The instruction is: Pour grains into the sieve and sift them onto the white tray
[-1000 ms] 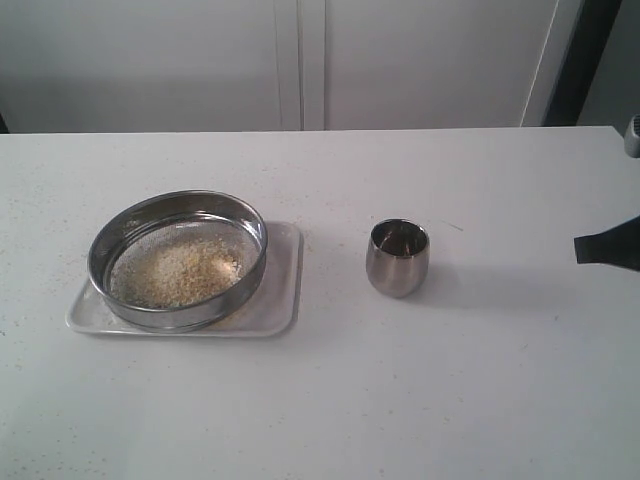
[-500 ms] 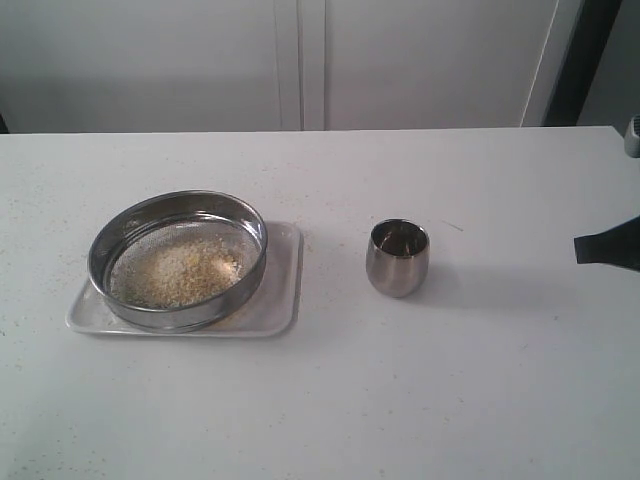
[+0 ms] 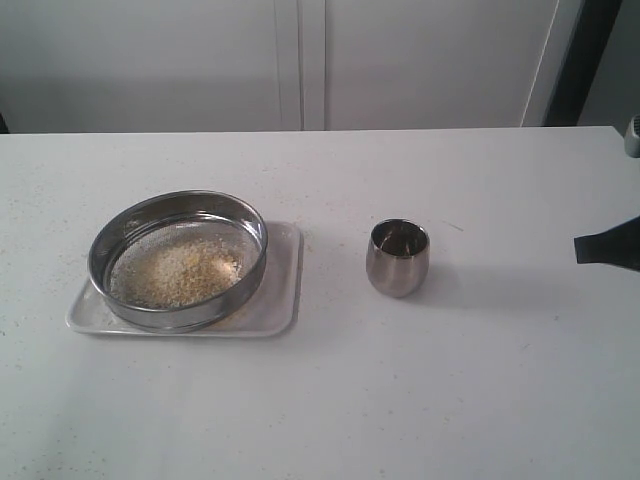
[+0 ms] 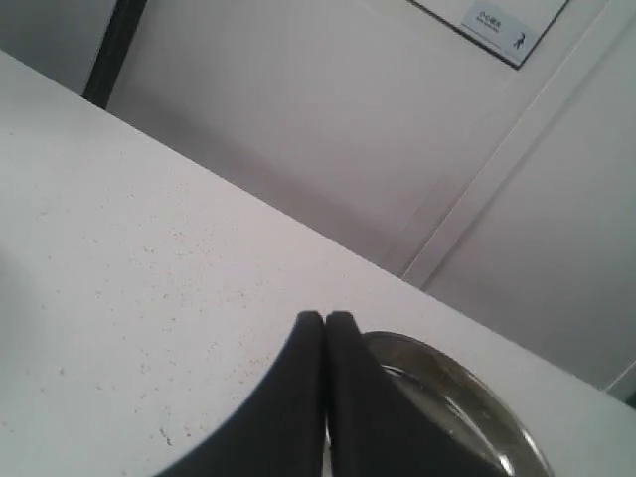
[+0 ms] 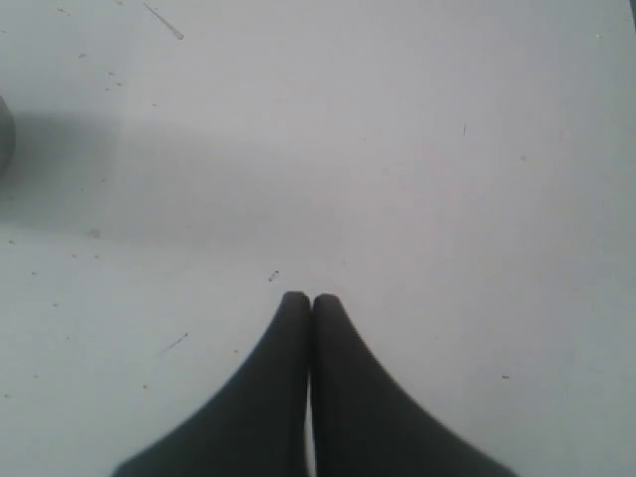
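The round steel sieve [image 3: 178,258] rests on the white tray [image 3: 283,290] at the left of the table. Golden and whitish grains [image 3: 180,272] lie spread over its mesh. Part of the sieve's rim [image 4: 467,388] shows past my left gripper [image 4: 325,320], which is shut with nothing in it; this gripper is out of the exterior view. My right gripper [image 5: 310,300] is shut and empty over bare table. Its black tip [image 3: 590,246] pokes in at the right edge, well apart from the cup.
A small rounded steel cup [image 3: 397,258] stands upright to the right of the tray, and looks empty inside. The white table [image 3: 330,400] runs back to a pale wall with panel seams. Small specks dot the tabletop.
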You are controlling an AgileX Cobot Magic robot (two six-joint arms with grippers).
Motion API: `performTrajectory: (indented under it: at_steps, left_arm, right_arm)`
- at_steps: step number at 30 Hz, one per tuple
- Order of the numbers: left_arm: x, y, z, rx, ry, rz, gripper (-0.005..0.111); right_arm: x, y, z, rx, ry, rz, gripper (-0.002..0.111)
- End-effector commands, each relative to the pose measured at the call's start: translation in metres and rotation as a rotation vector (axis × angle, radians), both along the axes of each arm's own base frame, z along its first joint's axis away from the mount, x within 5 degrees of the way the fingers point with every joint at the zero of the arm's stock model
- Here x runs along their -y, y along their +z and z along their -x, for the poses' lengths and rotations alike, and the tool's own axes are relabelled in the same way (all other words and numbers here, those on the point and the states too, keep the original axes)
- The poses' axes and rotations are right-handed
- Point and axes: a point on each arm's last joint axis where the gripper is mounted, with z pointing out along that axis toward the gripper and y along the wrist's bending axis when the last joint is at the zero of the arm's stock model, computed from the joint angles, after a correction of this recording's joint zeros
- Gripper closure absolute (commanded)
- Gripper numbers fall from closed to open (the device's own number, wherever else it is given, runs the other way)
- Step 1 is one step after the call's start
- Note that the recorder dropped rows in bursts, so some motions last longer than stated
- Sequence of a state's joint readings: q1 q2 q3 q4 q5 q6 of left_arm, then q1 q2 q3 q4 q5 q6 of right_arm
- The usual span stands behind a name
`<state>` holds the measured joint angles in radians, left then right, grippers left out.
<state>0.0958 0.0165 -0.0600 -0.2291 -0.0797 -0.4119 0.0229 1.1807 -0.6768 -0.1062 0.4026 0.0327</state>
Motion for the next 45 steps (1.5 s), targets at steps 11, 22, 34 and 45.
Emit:
performTrajectory:
  at_steps: [11,22,34,45]
  left_arm:
    - [-0.002,0.061,-0.052,-0.39,-0.108,-0.348,0.107]
    - [0.006,0.101,-0.113,-0.641,-0.374,-0.467,0.107]
    - [0.021,0.093,-0.209,-0.798,-0.701,-0.516,0.107]
    - [0.032,0.076,-0.263,-0.974,-0.664,-0.57,0.107]
  right_arm:
    - [0.001,0.001,0.001,0.012,-0.004,0.0,0.108]
    - [0.001,0.001,0.001,0.012,-0.004,0.0,0.108]
    - [0.001,0.001,0.001,0.012,-0.004,0.0,0.108]
    - [0.001,0.001,0.001,0.012,-0.004,0.0,0.108]
